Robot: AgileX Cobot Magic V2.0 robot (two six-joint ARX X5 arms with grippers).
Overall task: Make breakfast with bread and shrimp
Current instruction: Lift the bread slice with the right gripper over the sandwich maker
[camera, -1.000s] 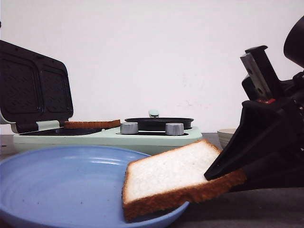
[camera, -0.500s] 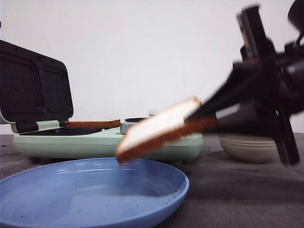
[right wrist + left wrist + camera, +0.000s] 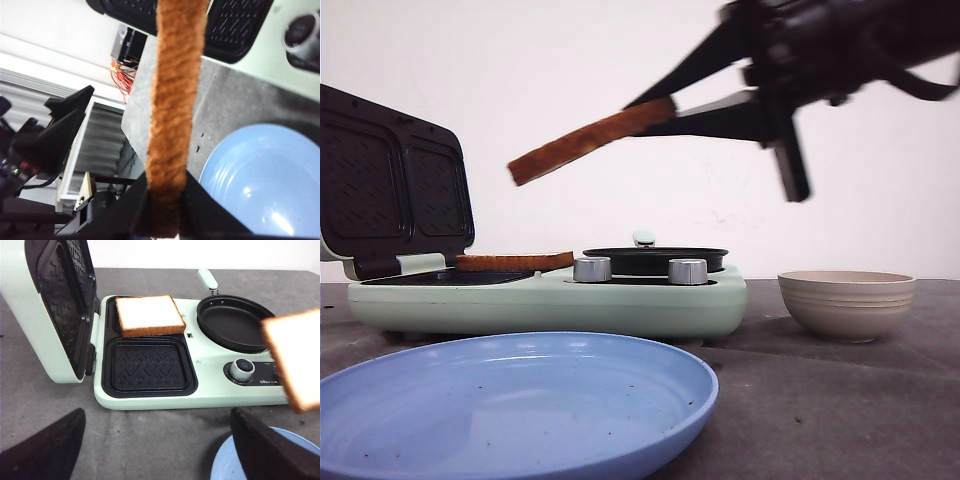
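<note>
The right gripper (image 3: 665, 110) clamps one edge of a square slice of white bread with brown crust (image 3: 588, 141), holding it tilted in the air above the pale green sandwich maker (image 3: 620, 300). A second bread slice (image 3: 149, 315) lies flat in that maker's rear black grill plate; the front plate (image 3: 149, 367) and round black pan (image 3: 231, 322) hold nothing. The left gripper (image 3: 150, 450) hangs with fingers spread wide, in front of the maker. The blue plate (image 3: 510, 400) and beige bowl (image 3: 847, 302) look bare inside.

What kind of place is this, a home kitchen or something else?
Probably a lab test bench, not a kitchen: a breakfast maker sits on a bare grey table before a blank wall, and loose wiring shows behind.
</note>
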